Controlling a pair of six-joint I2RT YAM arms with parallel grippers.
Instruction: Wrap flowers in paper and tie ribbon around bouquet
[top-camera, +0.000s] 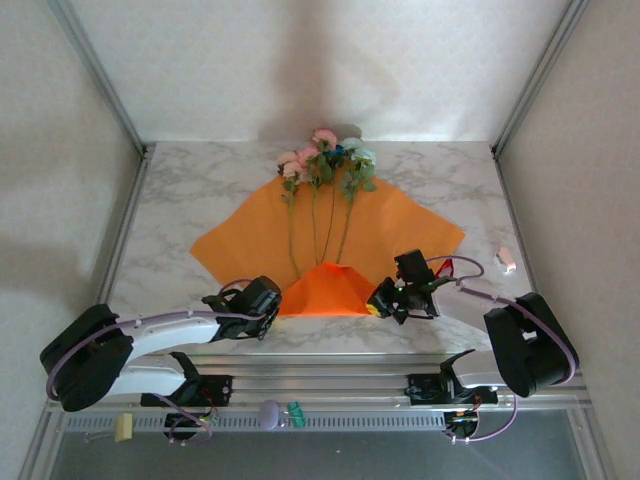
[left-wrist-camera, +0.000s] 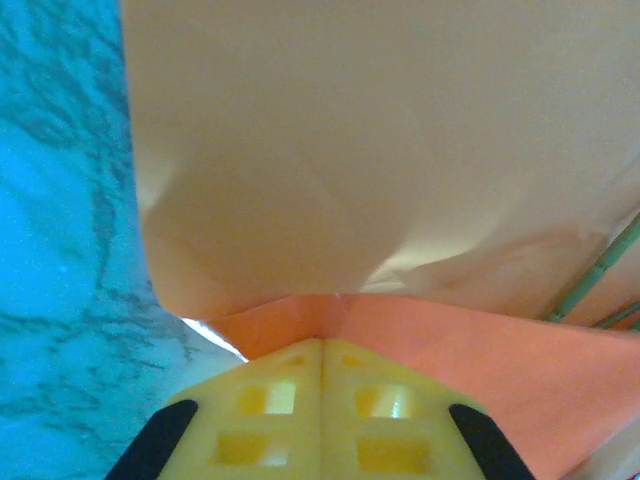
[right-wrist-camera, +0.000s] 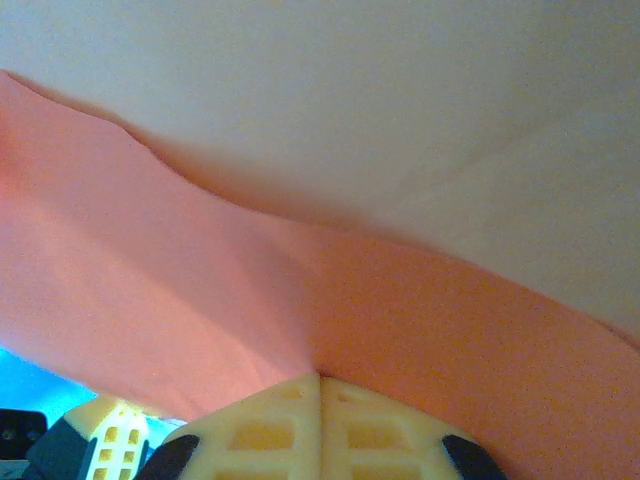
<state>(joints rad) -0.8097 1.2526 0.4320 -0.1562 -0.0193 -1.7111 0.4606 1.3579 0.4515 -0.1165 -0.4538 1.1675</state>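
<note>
The top external camera sits high above and behind the arms, looking down and forward across the whole worktop (top-camera: 180, 200) to the back wall, far enough off to take in both arms. Each wrist camera looks out along its own fingers, with the left end effector (left-wrist-camera: 322, 345) and the right end effector (right-wrist-camera: 320, 378) at the bottom edge, very close against the paper (top-camera: 250, 235). All three views share the paper's folded near edge, and the yellow latticed piece (right-wrist-camera: 112, 440) low left in the right wrist view may be the left end effector.

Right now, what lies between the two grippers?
The folded-up near corner of the paper, over the stem ends of the flowers; top view shows it.
</note>
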